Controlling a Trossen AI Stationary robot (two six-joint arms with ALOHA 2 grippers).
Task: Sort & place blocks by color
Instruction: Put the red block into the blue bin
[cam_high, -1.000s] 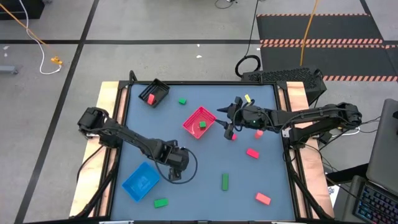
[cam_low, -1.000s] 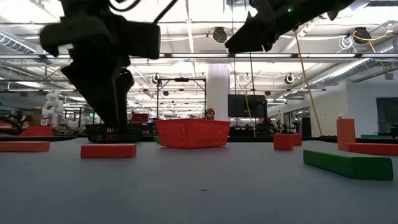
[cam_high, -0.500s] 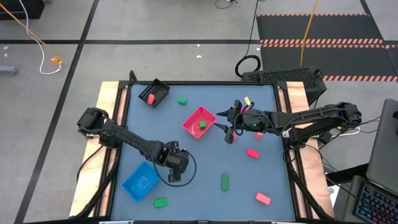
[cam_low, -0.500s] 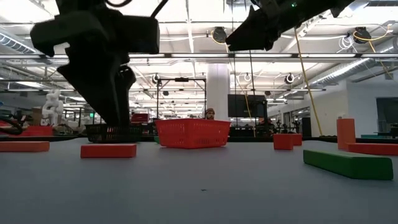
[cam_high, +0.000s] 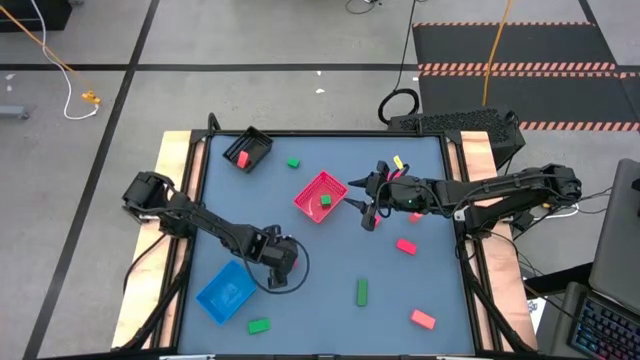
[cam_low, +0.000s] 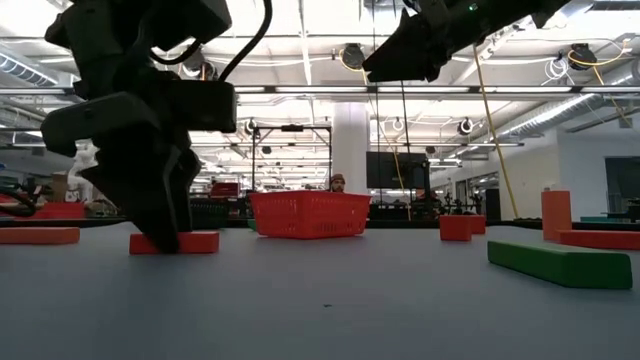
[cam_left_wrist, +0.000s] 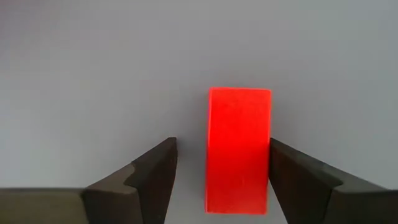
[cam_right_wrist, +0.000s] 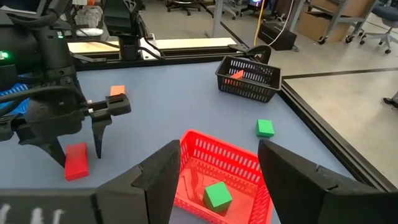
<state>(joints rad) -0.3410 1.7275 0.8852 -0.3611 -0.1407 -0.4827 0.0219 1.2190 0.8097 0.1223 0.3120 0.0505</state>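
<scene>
Left pincer (cam_left_wrist: 217, 180): spread, straddling red block (cam_left_wrist: 239, 149) on worktop (cam_left_wrist: 93, 74)
Right pincer (cam_right_wrist: 217, 168): spread, empty, above red tray (cam_right_wrist: 227, 168)
Block: rigid, light, smooth
Hold: long flat sides, mid-length

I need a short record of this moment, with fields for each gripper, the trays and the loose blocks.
left gripper: open, low over the table, fingers on either side of a red block
right gripper: open, raised beside the red tray
red tray contents: one green block
black tray: one red block
blue tray: no block visible
loose blocks: several red and green on the table
</scene>
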